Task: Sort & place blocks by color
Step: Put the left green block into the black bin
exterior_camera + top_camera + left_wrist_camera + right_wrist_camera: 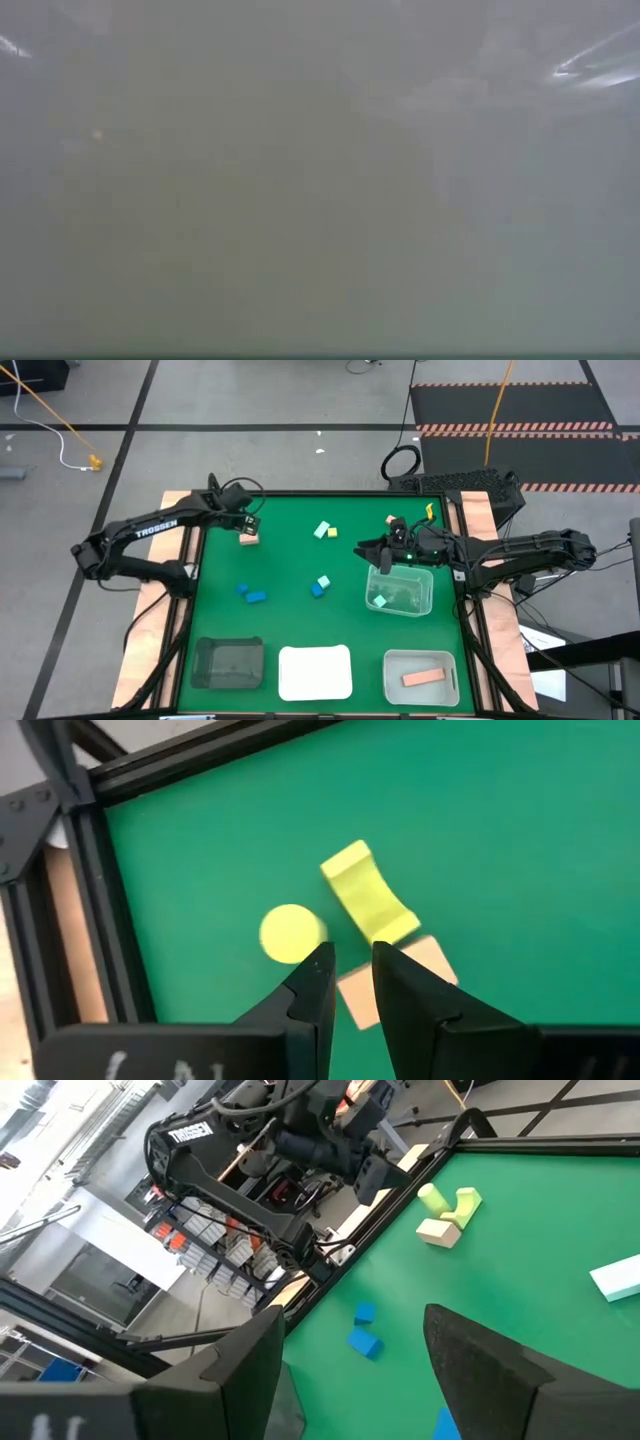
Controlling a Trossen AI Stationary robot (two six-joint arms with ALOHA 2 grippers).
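Note:
My left gripper (247, 526) (355, 970) hovers near the table's far left, narrowly open, just above a tan block (392, 982) (249, 539). That block lies against a yellow arch block (368, 900), with a yellow cylinder (290, 932) next to it. My right gripper (381, 556) (360, 1380) is partly open and holds nothing, at the far edge of a clear tray (425, 585) that has one mint block (378, 600) in it. Blue blocks (250, 594) (365, 1330), a blue and mint pair (320, 585) and a mint and yellow pair (326, 531) lie on the green mat. The low view shows nothing.
Along the near edge stand a dark tray (228, 662), a white tray (315, 672) and a clear tray (452, 660) with a tan-pink bar (423, 677). A black frame rail (90, 920) borders the mat just left of the left gripper. Small orange and yellow pieces (392, 520) lie far right.

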